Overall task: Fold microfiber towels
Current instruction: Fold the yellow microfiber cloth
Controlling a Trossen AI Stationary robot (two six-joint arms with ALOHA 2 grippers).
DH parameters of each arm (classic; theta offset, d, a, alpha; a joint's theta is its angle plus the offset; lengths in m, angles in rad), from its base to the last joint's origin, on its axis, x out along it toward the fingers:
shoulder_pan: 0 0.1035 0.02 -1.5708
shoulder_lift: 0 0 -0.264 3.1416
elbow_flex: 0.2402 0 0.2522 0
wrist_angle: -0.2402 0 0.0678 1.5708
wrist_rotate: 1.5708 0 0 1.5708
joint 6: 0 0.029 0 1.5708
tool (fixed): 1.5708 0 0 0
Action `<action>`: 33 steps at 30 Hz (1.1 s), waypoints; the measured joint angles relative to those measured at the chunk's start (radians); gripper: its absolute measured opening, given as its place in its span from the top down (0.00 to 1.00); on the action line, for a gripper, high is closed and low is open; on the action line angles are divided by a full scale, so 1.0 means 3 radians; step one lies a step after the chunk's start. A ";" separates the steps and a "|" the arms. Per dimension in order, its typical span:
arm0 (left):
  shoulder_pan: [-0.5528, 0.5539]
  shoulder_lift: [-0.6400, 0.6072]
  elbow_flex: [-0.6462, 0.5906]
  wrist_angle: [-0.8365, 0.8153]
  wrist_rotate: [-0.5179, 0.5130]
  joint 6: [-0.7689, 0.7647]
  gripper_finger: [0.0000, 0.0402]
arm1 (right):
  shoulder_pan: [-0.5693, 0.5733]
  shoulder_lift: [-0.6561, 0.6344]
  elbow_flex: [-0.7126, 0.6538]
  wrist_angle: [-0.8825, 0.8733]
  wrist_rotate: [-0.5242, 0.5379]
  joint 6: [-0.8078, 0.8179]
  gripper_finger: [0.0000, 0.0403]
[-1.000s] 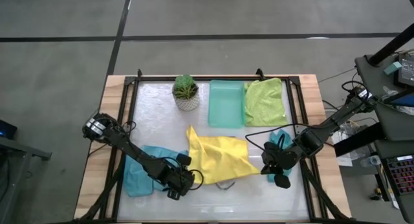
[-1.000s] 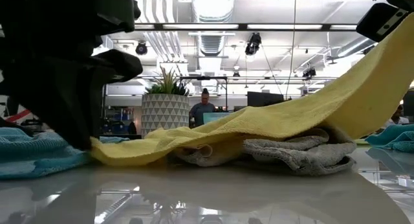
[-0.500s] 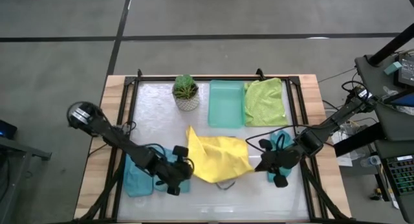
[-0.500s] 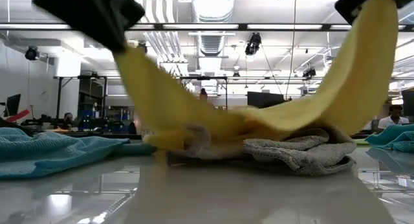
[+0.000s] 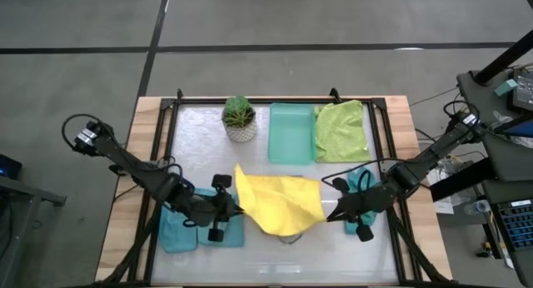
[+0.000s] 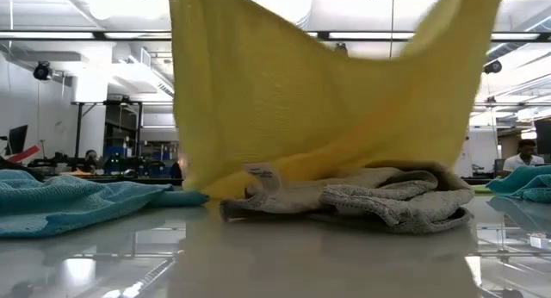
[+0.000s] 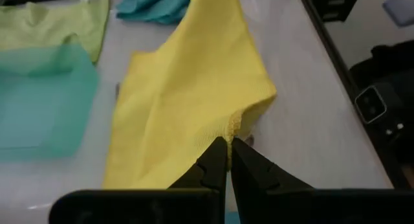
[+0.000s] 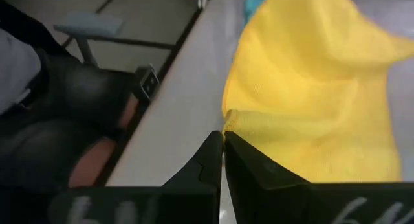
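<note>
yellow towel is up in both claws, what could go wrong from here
The yellow towel is held only by small corner pinches in the left claw and right claw, so a corner could slip out. Its lower edge drapes over the grey towel and might drag it along.

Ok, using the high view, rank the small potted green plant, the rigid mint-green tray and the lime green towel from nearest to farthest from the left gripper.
Left gripper pinches the yellow towel's corner.
1. Small potted green plant, at the back.
2. Rigid mint-green tray, back centre.
3. Lime green towel, back right.
</note>
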 joint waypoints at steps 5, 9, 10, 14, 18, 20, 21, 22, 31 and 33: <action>0.0013 -0.0124 0.0000 -0.0006 -0.0023 0.0003 1.00 | -0.0004 -0.0046 0.0132 -0.0034 0.0043 -0.0090 0.98; 0.0015 -0.0193 -0.0001 -0.0011 -0.0063 0.0132 1.00 | -0.0006 -0.0042 0.0328 -0.0161 0.0103 -0.0093 0.98; 0.0018 -0.0214 -0.0003 -0.0013 -0.0081 0.0161 1.00 | -0.0006 -0.0037 0.0397 -0.0214 0.0108 -0.0091 0.98; 0.0137 -0.0386 -0.0003 -0.0050 -0.0095 0.0241 1.00 | -0.0006 -0.0007 0.0679 -0.0443 0.0231 -0.0111 0.98; 0.0356 -0.0651 -0.0003 -0.0183 -0.0100 0.0269 1.00 | -0.0093 0.0009 0.1019 -0.0803 0.0312 -0.0161 0.98; 0.0499 -0.0828 -0.0003 -0.0231 -0.0101 0.0337 1.00 | -0.0190 0.0027 0.1195 -0.1021 0.0411 -0.0145 0.98; 0.0567 -0.0920 -0.0003 -0.0263 -0.0098 0.0407 1.00 | -0.0244 0.0033 0.1273 -0.1119 0.0481 -0.0149 0.98; 0.0634 -0.0998 -0.0003 -0.0294 -0.0097 0.0480 1.00 | -0.0298 0.0042 0.1342 -0.1209 0.0549 -0.0169 0.98; 0.1212 -0.1640 -0.0001 -0.0458 -0.0026 0.1057 1.00 | -0.1004 0.0047 0.1889 -0.1838 0.0622 -0.0619 0.98; 0.1253 -0.1716 -0.0005 -0.0638 0.0114 0.1025 1.00 | -0.1081 0.0036 0.1941 -0.1941 0.0505 -0.0602 0.98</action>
